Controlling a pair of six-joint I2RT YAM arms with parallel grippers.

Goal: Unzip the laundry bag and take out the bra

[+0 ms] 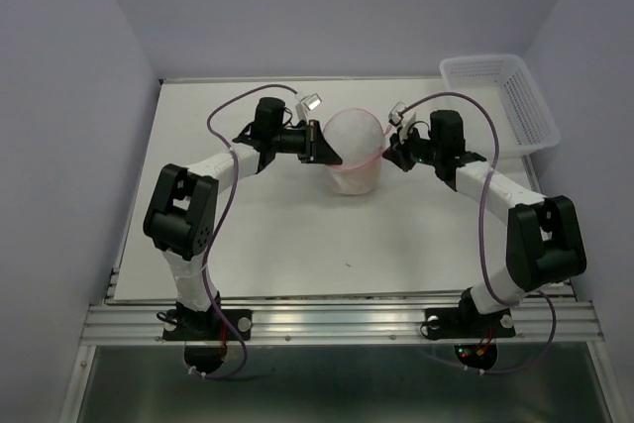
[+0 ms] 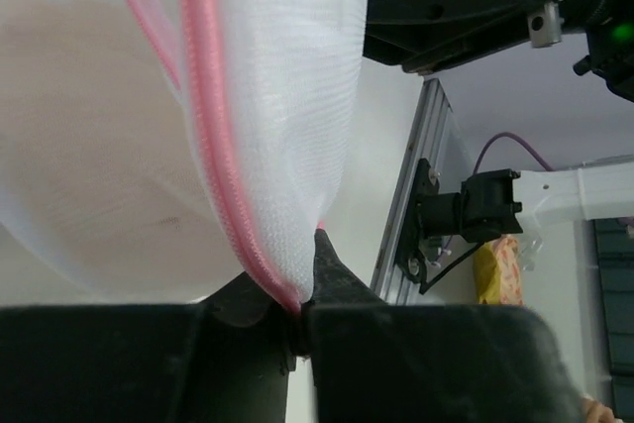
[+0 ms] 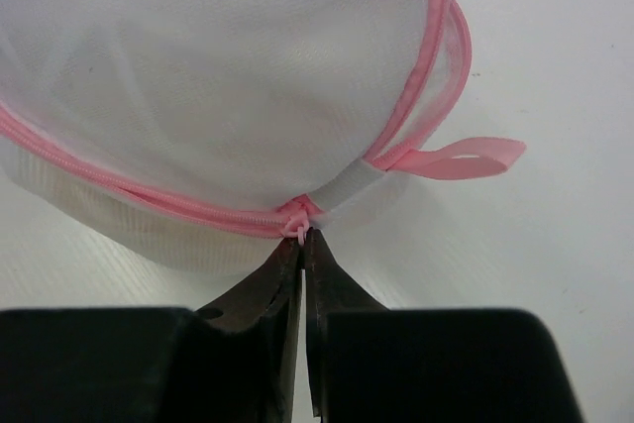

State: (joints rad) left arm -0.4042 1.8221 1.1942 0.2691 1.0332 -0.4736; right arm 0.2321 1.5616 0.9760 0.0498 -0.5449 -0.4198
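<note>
The laundry bag (image 1: pixel 354 151) is a white mesh dome with a pink zipper rim, standing mid-table between both grippers. My left gripper (image 1: pixel 324 151) is shut on the bag's mesh and pink rim (image 2: pixel 287 284) at its left side. My right gripper (image 1: pixel 393 153) is shut on the pink zipper pull (image 3: pixel 297 228) at the bag's right side, beside a white elastic tab and a pink hanging loop (image 3: pixel 466 158). The zipper looks closed. A faint tan shade shows through the mesh (image 2: pixel 89 136); the bra itself is hidden inside.
A white plastic basket (image 1: pixel 501 99) stands at the back right corner of the table (image 1: pixel 297 245). Grey walls close in the left, right and back. The aluminium rail (image 1: pixel 337 322) runs along the near edge.
</note>
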